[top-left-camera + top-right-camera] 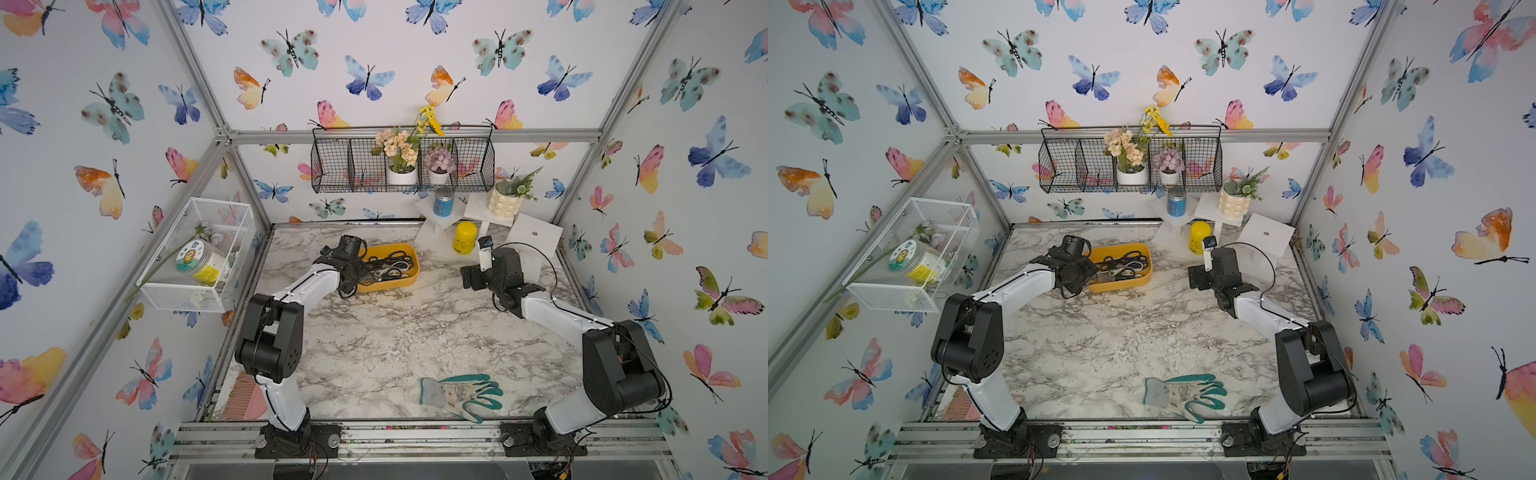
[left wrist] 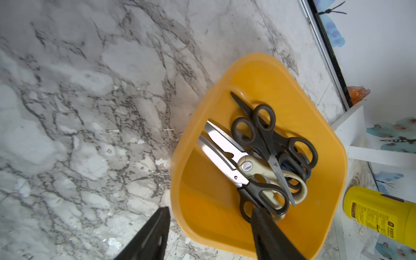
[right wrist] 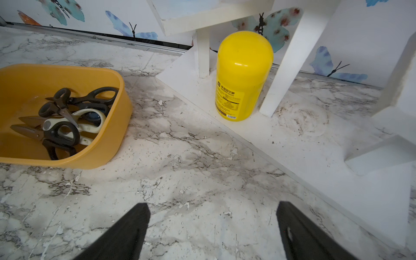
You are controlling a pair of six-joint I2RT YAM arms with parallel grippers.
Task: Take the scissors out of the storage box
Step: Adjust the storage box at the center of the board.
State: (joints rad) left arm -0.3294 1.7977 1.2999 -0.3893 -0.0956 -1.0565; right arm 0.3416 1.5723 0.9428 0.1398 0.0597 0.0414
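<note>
Far left, I see the white wire-mesh basket (image 1: 195, 257) on the side wall with a jar inside. Next along, my left gripper (image 2: 211, 209) hangs at one end of the storage box (image 1: 401, 284), jaws parted wide and astride its wall. One finger (image 2: 157, 231) is outside over the marble tabletop (image 3: 191, 157), the other finger (image 2: 265, 227) inside, its tip over a handle loop of a black-handled pair (image 2: 263, 195). I can't see it clamped on anything.

The yellow-orange box sits toward the back of the table, left of centre. The scissors (image 2: 265, 144) lie heaped inside it, with the cream-handled kitchen shears (image 2: 246, 166) partly under black-handled ones.

Further right a green-and-white glove (image 1: 461, 395) lies flat near the front edge. A yellow canister (image 3: 244, 76) stands upright at the foot of a white stand. My right gripper (image 3: 213, 206) hovers over bare marble near the canister, well apart from the box — jaws spread wide, holding nothing.
</note>
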